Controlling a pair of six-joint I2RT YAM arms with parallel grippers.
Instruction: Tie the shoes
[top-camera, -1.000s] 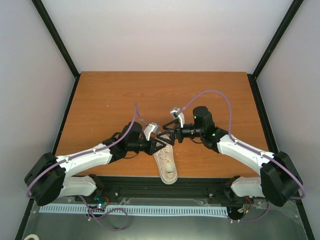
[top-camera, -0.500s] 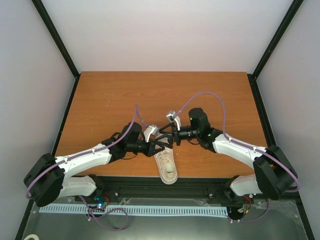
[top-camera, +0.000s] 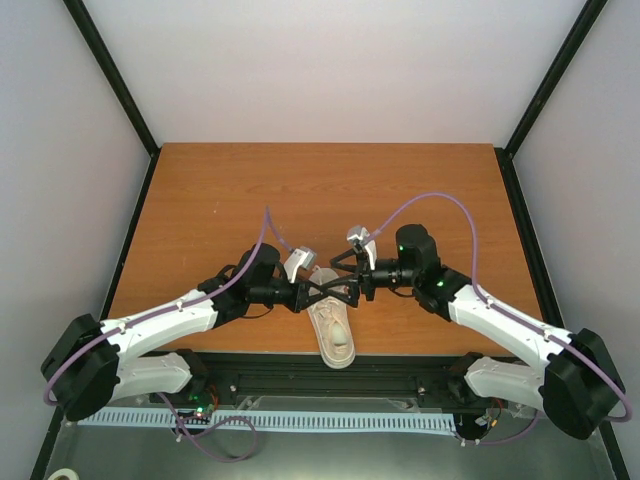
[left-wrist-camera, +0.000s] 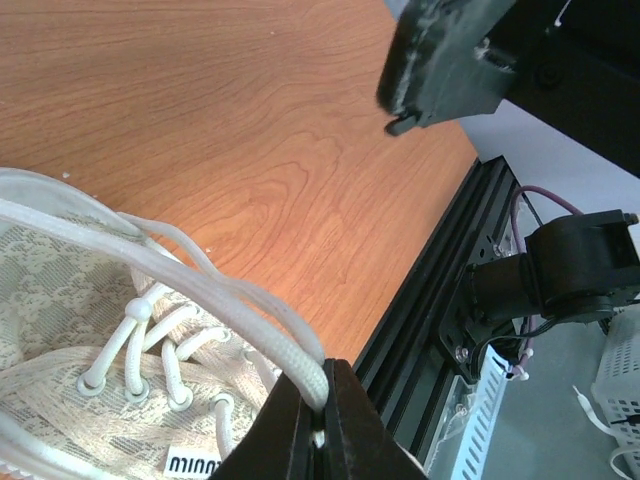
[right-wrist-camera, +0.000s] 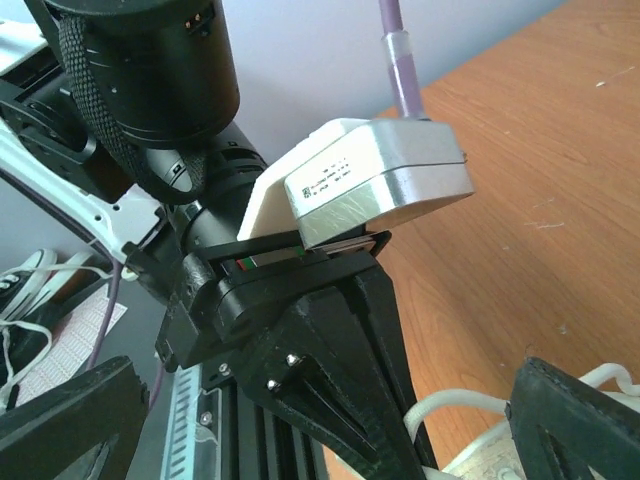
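Note:
The cream sneaker (top-camera: 336, 338) lies near the table's front edge, heel toward the arm bases. My left gripper (top-camera: 323, 292) is above its laced part, shut on a thick white lace (left-wrist-camera: 205, 292) that rises taut from the shoe (left-wrist-camera: 70, 400) to the jaw tips (left-wrist-camera: 320, 415). My right gripper (top-camera: 349, 288) faces it from the right and is open wide; its two fingers (right-wrist-camera: 575, 425) straddle the left gripper's black fingers (right-wrist-camera: 375, 390). A loop of lace (right-wrist-camera: 440, 408) shows beside them. One right finger (left-wrist-camera: 445, 60) shows at the top of the left wrist view.
The wooden table (top-camera: 250, 200) has black frame rails along its sides and a black rail at the front edge (top-camera: 330, 372). The left arm's white wrist camera (right-wrist-camera: 365, 180) sits close in front of the right wrist. Purple cables arc over both arms.
My right gripper has come forward, closing in round the left gripper's fingers over the shoe. My left gripper has hardly moved, still holding the lace.

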